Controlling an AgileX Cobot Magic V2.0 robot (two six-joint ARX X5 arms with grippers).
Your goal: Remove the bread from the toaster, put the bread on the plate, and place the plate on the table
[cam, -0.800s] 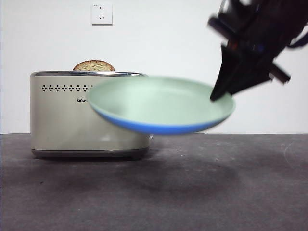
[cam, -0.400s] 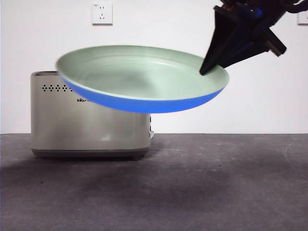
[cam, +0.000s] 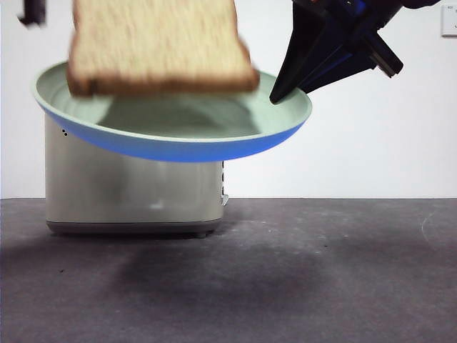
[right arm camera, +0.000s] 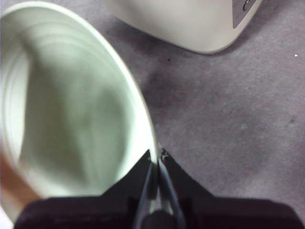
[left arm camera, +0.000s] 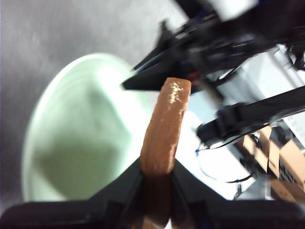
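Observation:
The bread (cam: 157,43), a flat tan slice with a brown crust, hangs just above the mint-green plate (cam: 178,132). My left gripper (left arm camera: 157,174) is shut on the bread's crust edge (left arm camera: 167,129), with the plate (left arm camera: 81,138) beneath it. My right gripper (cam: 275,96) is shut on the plate's right rim and holds it tilted in the air in front of the cream toaster (cam: 128,193). The right wrist view shows its jaws (right arm camera: 156,157) pinching the plate's rim (right arm camera: 71,109). The toaster's top is hidden behind the plate.
The dark grey table (cam: 300,286) lies well below the plate. The toaster (right arm camera: 190,24) stands at the back left. A black part (cam: 32,11) shows at the top left corner of the front view.
The plate has risen and moved left, now covering the toaster's top. The bread has come into view from above, held over the plate.

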